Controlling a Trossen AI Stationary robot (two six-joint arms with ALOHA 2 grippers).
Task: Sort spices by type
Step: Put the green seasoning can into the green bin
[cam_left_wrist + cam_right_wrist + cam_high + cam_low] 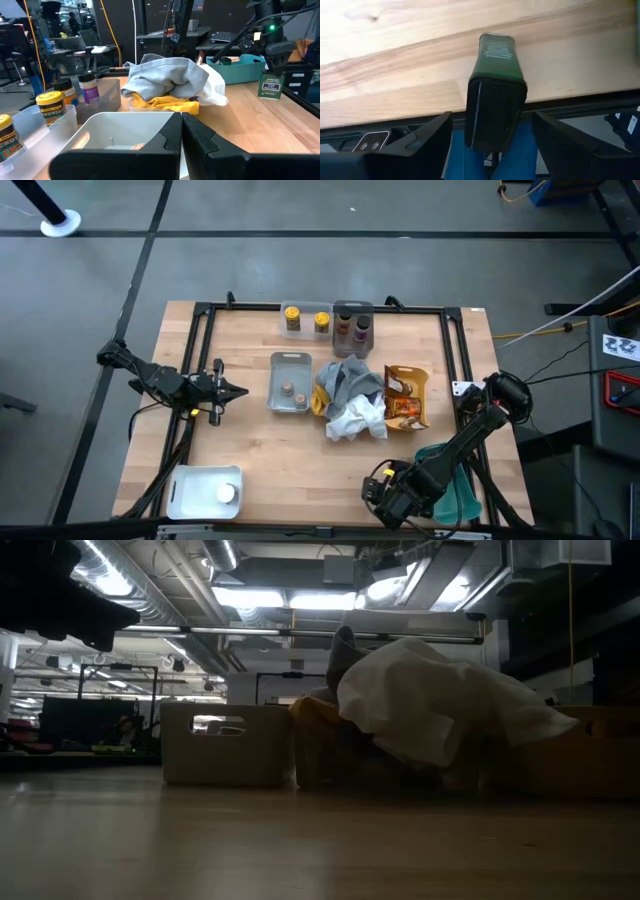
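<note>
one dark green tin stands upright on the wood between the right claw's two fingers, near the table edge. the fingers are spread wide, with a gap on each side of the tin, so nothing is gripped. in the left wrist view the same tin stands on the table under the right claw, just beside the teal tray.

away from that claw, across the table, two yellow jars sit in a clear tray and two dark jars in a grey tray next to it. a brown packet lies nearer, touching a heap of grey and white cloths. on the heap's far side a tray holds small pots.

the left claw hangs just beside that tray, its fingers pressed together and holding nothing. a white tray with one pot lies at the table edge on the left arm's side.
</note>
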